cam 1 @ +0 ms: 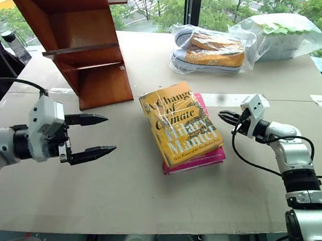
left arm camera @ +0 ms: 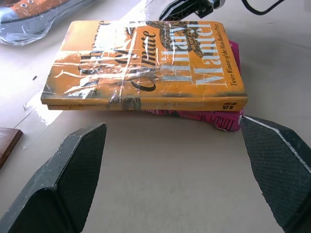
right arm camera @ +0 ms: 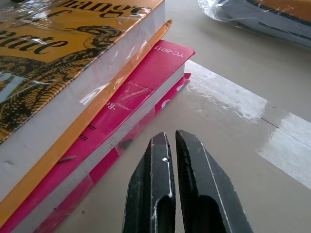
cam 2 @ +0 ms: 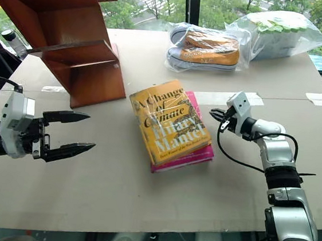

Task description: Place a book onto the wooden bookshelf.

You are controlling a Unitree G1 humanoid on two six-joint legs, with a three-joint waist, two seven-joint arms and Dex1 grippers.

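Left gripper (cam 1: 90, 137): seen nearest, low on the left over the table (cam 1: 141, 199); its two black fingers are spread wide and nothing is held between them.
Right gripper (cam 1: 226, 117): seen on the right, aimed at the book's right edge; its fingers are pressed together with nothing caught between them.
Book (cam 1: 179, 126): a thick yellow-orange hardback in a glossy jacket, lettered "A Change of Climate" in black and "Hilary Mantel" in white, with a snake drawn across the cover; pale page edges are shown in the right wrist view.
Book, place: laid flat, cover up, on a pink paperback (cam 1: 203, 157) at the middle of the table; the pink edges are left showing at the right and near sides.
Book to grippers: found between the two, near the left fingers and apart from them; the right fingertips are just beside its right edge, and contact cannot be told.
Bookshelf (cam 1: 80, 37): a reddish-brown wooden unit stood far left, leaning, apart from the book.
Bagged shoes (cam 1: 211, 51): laid beyond the book, near the window.
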